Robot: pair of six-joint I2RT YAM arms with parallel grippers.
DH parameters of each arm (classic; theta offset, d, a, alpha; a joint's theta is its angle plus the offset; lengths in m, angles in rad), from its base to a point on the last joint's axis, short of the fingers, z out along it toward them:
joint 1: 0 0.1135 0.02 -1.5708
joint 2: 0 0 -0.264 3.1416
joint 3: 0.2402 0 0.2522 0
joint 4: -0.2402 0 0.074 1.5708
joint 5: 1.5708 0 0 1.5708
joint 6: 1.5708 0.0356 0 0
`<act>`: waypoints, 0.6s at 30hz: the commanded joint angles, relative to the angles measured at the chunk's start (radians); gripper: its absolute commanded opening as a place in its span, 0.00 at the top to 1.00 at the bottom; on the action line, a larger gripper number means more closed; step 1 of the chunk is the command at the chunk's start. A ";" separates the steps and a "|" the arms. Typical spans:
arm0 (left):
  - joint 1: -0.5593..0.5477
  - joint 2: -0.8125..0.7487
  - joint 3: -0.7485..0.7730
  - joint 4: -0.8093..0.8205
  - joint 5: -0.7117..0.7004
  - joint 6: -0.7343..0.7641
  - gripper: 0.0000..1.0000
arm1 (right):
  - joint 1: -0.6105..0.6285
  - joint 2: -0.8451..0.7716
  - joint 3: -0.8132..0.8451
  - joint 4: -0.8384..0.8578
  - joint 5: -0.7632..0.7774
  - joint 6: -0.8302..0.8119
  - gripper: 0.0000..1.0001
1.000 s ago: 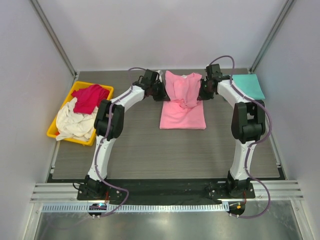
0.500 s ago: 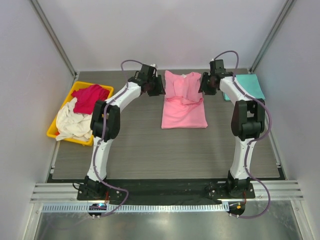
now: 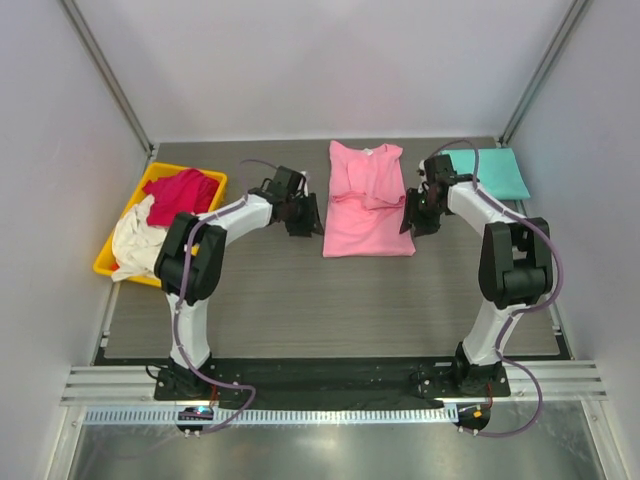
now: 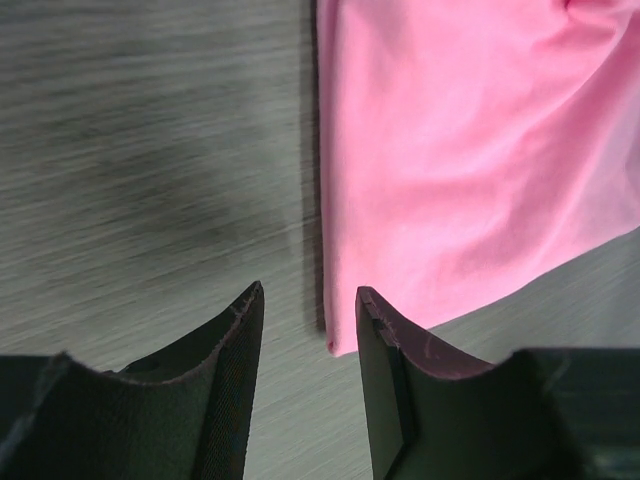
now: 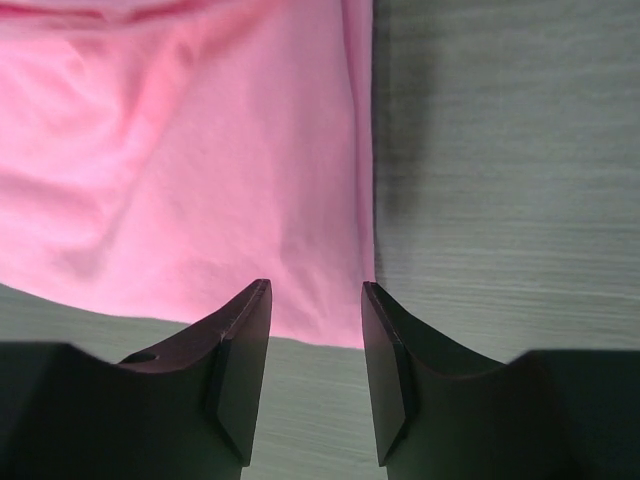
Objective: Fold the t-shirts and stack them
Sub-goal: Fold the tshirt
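Both grippers have let go of the pink t-shirt (image 3: 367, 210) and moved from its collar end to its near hem corners; the sleeves lie folded in, so a hem-to-collar fold looks next. The left gripper (image 4: 308, 300) and right gripper (image 5: 316, 295) are part-open and empty, each over a corner.

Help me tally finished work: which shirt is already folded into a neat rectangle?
The teal shirt at the far right of the table. The pink shirt lies longer and rumpled; the red shirt and white shirt are crumpled in the yellow bin.
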 commanded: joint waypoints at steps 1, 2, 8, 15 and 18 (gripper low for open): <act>-0.026 0.010 -0.008 0.072 0.048 -0.007 0.57 | 0.003 -0.028 -0.047 0.000 -0.025 -0.031 0.53; -0.029 0.019 -0.009 0.072 0.053 -0.007 0.57 | 0.003 -0.032 -0.056 0.000 -0.021 -0.028 0.53; -0.046 0.054 -0.024 0.078 0.090 -0.032 0.60 | 0.001 -0.067 -0.145 0.038 -0.033 -0.003 0.60; -0.075 0.031 -0.077 0.043 0.030 -0.075 1.00 | 0.016 -0.099 -0.286 0.103 0.005 0.081 0.99; -0.085 -0.062 -0.179 0.039 -0.030 -0.113 1.00 | 0.053 -0.175 -0.366 0.093 0.076 0.136 0.99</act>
